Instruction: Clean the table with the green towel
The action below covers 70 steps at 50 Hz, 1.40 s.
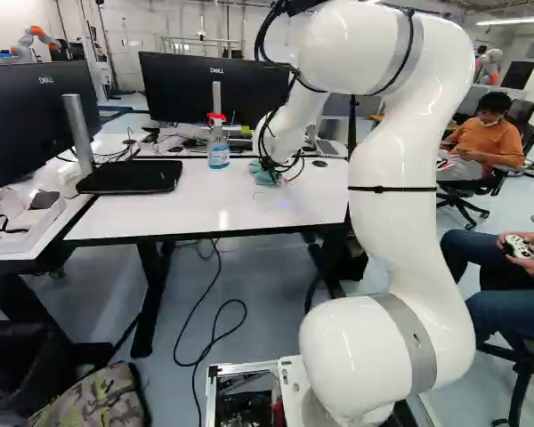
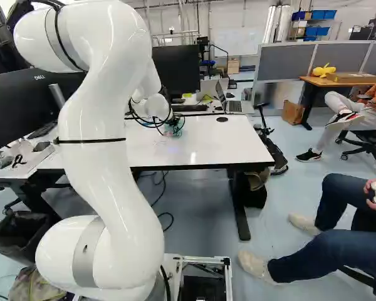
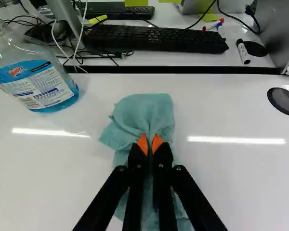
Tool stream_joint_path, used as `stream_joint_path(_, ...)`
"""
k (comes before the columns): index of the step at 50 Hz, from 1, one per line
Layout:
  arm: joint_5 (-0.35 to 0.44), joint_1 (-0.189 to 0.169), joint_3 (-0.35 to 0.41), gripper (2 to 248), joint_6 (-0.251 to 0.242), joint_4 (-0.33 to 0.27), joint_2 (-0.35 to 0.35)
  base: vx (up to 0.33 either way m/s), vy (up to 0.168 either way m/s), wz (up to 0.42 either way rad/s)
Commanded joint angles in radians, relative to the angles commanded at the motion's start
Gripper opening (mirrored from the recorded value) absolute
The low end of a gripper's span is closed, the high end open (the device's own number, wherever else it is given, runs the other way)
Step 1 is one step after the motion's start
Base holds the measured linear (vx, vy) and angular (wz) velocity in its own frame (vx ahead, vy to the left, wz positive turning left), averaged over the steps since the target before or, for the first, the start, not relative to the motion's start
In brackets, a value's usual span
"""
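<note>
Hand (image 2: 175, 123) nearly closed; green towel (image 3: 145, 113) pinched.

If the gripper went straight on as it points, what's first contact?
The green towel at its fingers, then probably the white tabletop beneath; depth there is hard to judge.

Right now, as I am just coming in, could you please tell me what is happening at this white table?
The white robot arm has its gripper closed on the green towel, which lies bunched on the white table. It looks like wiping work, though one moment cannot show motion. A spray bottle with a red top and blue liquid stands upright near the towel, not held by the gripper.
</note>
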Motion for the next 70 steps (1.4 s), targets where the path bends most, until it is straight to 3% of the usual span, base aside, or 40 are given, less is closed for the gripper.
stream_joint_path(34, -0.089, 0.000, 0.000, 31, 0.000, 0.000, 0.000, 0.000, 0.000, 0.000)
stream_joint_path(70, -0.111, 0.000, 0.000, 31, 0.000, 0.000, 0.000, 0.000, 0.000, 0.000)
